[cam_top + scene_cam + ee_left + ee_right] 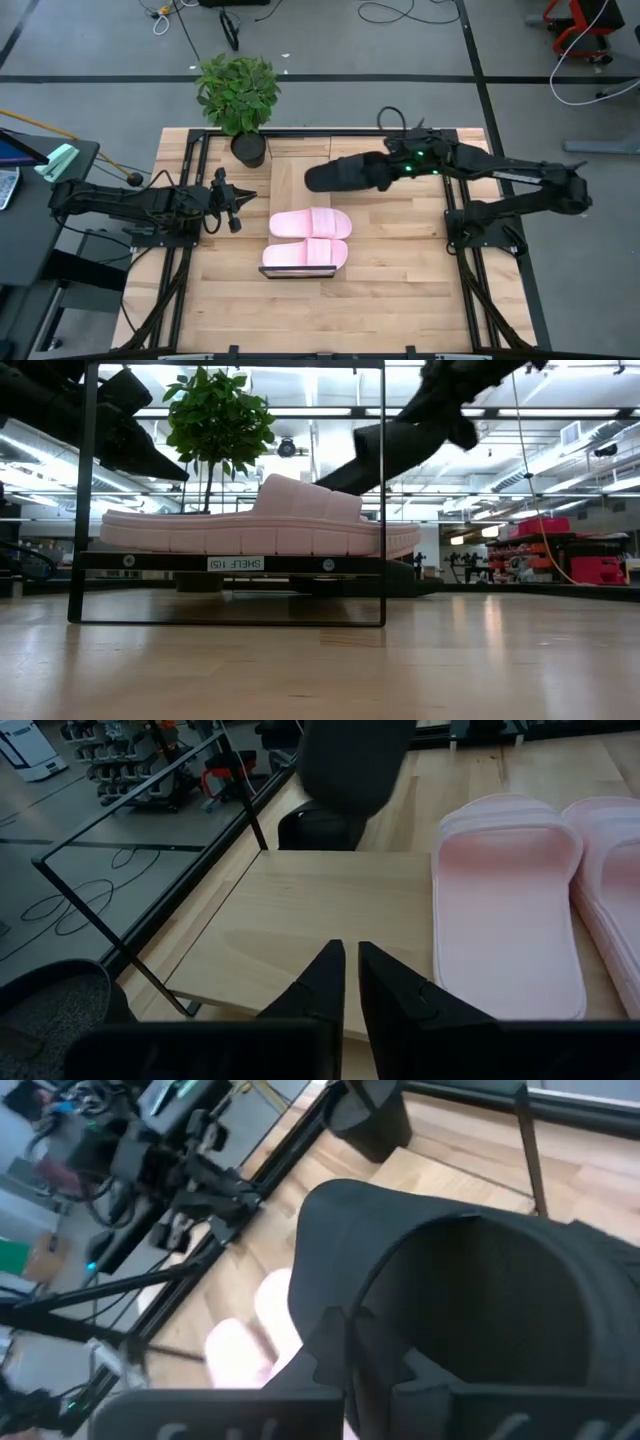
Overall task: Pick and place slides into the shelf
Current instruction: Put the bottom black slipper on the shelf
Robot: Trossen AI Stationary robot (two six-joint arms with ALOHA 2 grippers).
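While shelved, two pink slides, one black slide aloft

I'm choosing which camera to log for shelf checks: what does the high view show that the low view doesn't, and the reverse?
High view only: both light pink slide sandals lying side by side and the plant's dark pot.
Low view only: the white label on the shelf's front edge.
Both: the potted green plant, the light-wood, black-framed shelf, and the black slide sandal held above it.
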